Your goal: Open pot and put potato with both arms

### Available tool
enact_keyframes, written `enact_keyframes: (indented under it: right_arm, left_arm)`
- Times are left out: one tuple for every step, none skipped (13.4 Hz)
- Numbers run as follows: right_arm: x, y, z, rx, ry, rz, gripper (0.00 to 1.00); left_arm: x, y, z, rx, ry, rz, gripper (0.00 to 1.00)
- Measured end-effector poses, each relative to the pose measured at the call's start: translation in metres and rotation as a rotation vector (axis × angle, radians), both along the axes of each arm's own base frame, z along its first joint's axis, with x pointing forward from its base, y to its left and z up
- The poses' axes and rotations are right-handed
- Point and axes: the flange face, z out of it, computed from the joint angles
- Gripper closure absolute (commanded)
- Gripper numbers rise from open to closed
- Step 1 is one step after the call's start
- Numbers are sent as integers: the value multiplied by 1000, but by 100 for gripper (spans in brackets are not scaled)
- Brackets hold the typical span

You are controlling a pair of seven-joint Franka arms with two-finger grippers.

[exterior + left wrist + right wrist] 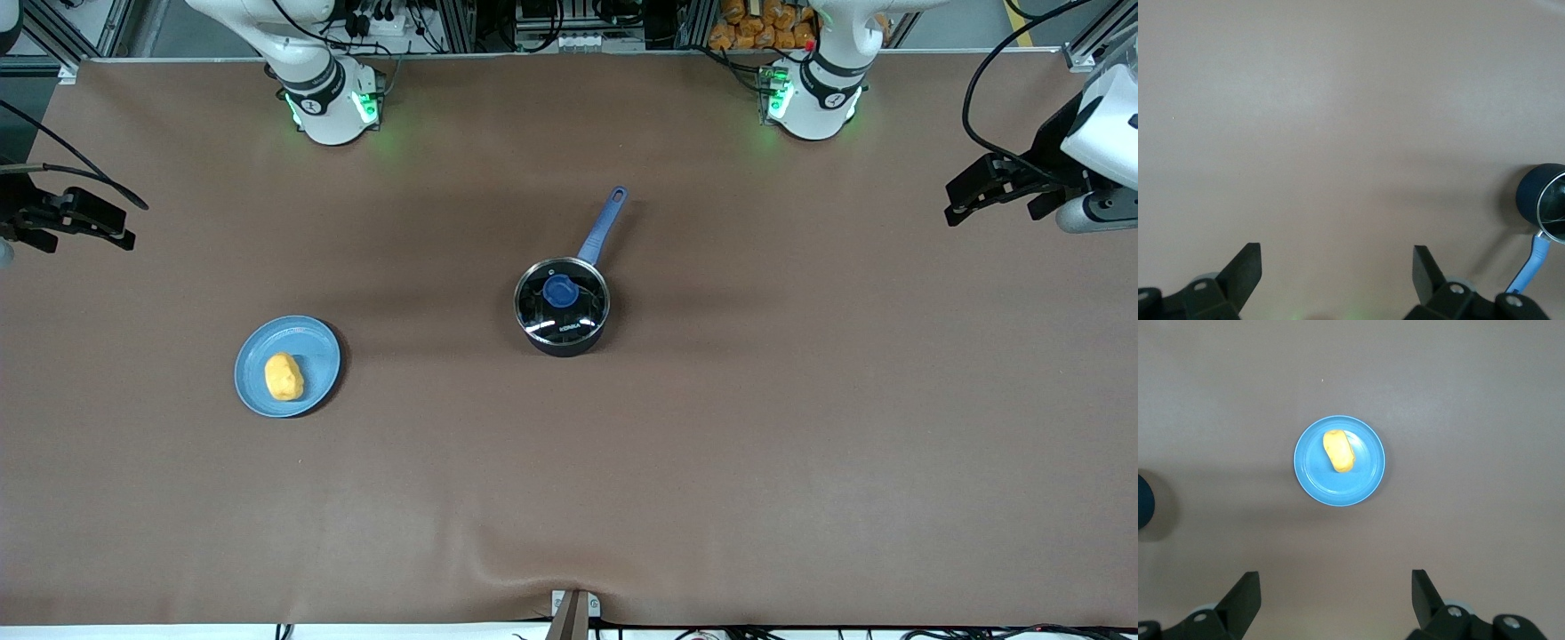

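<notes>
The black pot [562, 311] stands mid-table with its glass lid [573, 318] on, the lid's blue knob [560, 291] up, and the blue handle [603, 227] pointing toward the bases. The yellow potato [284, 376] lies on a blue plate [316, 351] toward the right arm's end, nearer the front camera than the pot. My left gripper [953, 204] hangs open and empty over the left arm's end; its wrist view [1337, 263] shows the pot [1538, 197]. My right gripper [89, 222] hangs open and empty over the right arm's end; its wrist view [1335, 587] shows the potato [1338, 450] and the plate [1365, 480].
A brown cloth [711, 444] covers the whole table. A small clamp [573, 609] sits at the front edge. Cables and orange items [756, 22] lie past the table's back edge, by the bases.
</notes>
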Motion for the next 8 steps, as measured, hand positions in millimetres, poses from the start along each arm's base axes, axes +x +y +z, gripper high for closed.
enact_keyframes:
  right_arm:
    - [0,1,-2,0,5,1,0]
    - [-2,1,-4,1,11,2,0]
    - [-3,2,-5,1,15,3,0]
    - [-4,2,-6,1,17,3,0]
    - [-5,2,-6,1,17,3,0]
    - [-5,2,-6,0,17,3,0]
    - [-5,2,-6,0,17,4,0]
    - [-5,3,-6,0,17,4,0]
  left_arm:
    - [0,0,0,0,0,1,0]
    - [0,1,0,0,1,1,0]
    - [0,1,0,0,2,2,0]
    - [0,1,-1,0,3,2,0]
    - [1,1,-2,0,5,2,0]
    - [2,1,-4,0,10,2,0]
    - [4,1,-7,0,17,2,0]
    - [6,1,-11,0,24,1,0]
